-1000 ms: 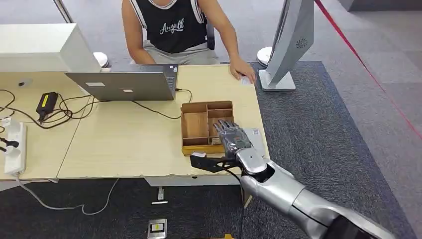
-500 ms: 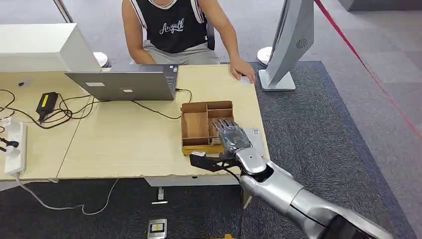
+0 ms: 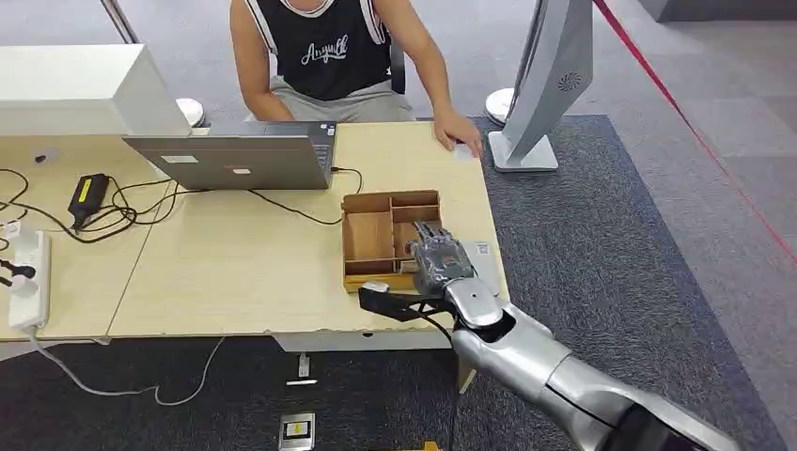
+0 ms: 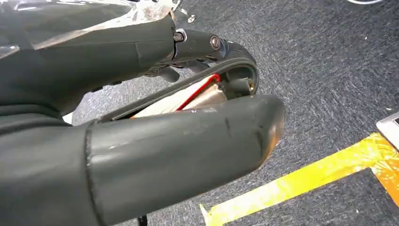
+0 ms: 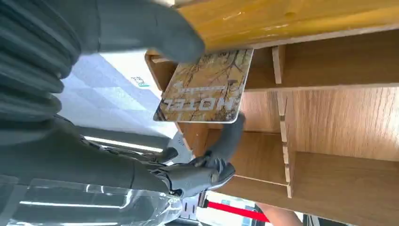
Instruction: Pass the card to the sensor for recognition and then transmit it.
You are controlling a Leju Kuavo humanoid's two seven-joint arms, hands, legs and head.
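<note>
your right hand (image 3: 438, 256) is over the wooden tray (image 3: 367, 237) near the table's (image 3: 244, 272) front right corner, reaching in from the front edge. in the right wrist view the card (image 5: 205, 86), a brown one printed "hotel", sits between your thumb (image 5: 146, 28) and a dark finger (image 5: 227, 139); the thumb lies on one face and the fingertip hooks the opposite edge, so the hand has hold of it, other fingers curled loosely below. the card is at the tray's front compartments, right by the front wall, tilted; can't tell if it touches the tray floor. the tray has several divided compartments, light wood.

your left hand (image 4: 155, 141) hangs down over grey carpet (image 4: 329, 70) with a yellow tape line (image 4: 301, 181) on it; fingers look curled close together with something thin and red-edged between them, can't tell what it is or how firmly it's held.

a person (image 3: 324, 47) sits at the table's far edge, one hand (image 3: 458, 132) resting near the far right corner. a laptop (image 3: 235, 160) stands at the far edge left of the tray, its cable running toward the tray. a power strip (image 3: 28, 279) and black adapter (image 3: 86, 194) with cables are by the left side. a grey stand (image 3: 545, 85) is on the floor just off the far right corner.
</note>
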